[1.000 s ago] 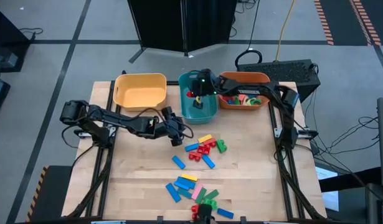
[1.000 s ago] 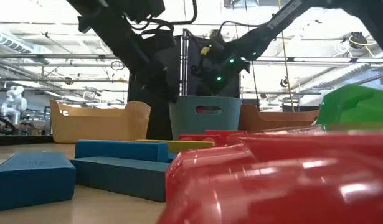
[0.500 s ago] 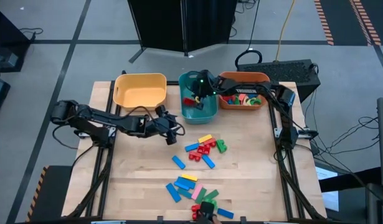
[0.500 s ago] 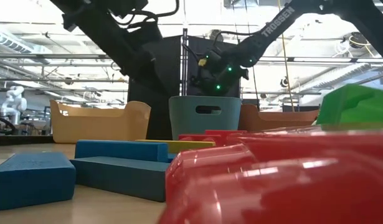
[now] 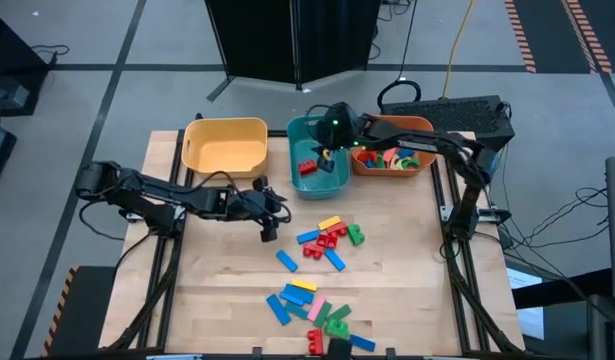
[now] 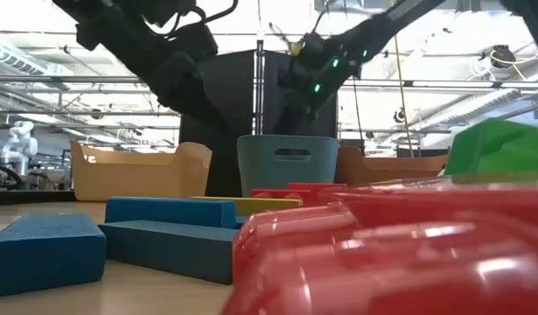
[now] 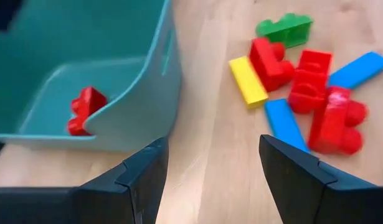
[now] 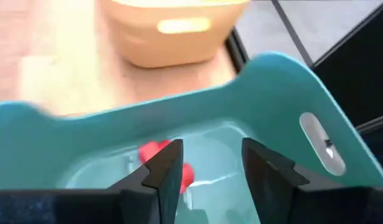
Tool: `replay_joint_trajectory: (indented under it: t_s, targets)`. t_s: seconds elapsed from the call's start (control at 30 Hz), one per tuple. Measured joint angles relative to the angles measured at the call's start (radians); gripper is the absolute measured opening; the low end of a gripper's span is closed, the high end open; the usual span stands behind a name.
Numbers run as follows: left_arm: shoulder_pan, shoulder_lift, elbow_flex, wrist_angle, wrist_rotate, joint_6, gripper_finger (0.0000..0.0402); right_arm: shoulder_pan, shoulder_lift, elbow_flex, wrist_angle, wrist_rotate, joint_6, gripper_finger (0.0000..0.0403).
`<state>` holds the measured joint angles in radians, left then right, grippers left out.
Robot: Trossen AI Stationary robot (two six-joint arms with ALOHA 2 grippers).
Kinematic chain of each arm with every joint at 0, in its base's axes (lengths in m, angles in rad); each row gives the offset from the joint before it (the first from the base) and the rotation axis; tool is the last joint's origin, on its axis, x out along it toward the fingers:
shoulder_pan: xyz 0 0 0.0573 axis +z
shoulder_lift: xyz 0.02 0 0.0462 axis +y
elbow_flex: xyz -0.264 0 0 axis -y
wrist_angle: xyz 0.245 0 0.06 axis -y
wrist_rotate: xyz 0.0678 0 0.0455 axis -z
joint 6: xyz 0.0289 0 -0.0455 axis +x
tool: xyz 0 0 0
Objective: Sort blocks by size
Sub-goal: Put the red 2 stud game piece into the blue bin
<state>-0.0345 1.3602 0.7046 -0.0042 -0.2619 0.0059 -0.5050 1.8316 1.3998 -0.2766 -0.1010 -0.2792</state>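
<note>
A red block lies on the floor of the teal bin, also in the right wrist view and the left wrist view. My right gripper hangs open above that bin with nothing between its fingers. My left gripper stands open over bare wood, left of a cluster of blue, red, yellow and green blocks. A second group of blocks lies by the near edge.
A yellow bin stands at the far left of the row, and an orange bin with several coloured pieces at its right. In the low view, blue, red and green blocks sit close to the camera.
My right gripper has opened and risen out of the teal bin; the red block it held has fallen and lies on the bin's floor. My left gripper has drawn back a little toward the table's left edge, still open.
</note>
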Motion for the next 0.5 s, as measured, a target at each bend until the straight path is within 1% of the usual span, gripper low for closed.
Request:
replay_joint_trajectory:
  t_s: [0.13,0.27,0.4,0.5]
  targets:
    - [-0.021,0.000,-0.010,0.054,0.008,0.008,0.0241,0.048,-0.095,0.000,-0.126,-0.003,-0.021,0.0146]
    - [-0.041,0.000,-0.028,0.129,0.040,0.031,0.0241,0.119,-0.169,0.000,-0.228,-0.004,-0.020,0.0144]
    - [-0.054,0.000,-0.063,0.214,0.091,0.055,0.0241,0.205,-0.212,0.000,-0.309,-0.005,-0.016,0.0144]
    - [-0.053,0.000,-0.075,0.235,0.117,0.060,0.0241,0.269,-0.224,0.000,-0.351,-0.006,0.013,0.0144]
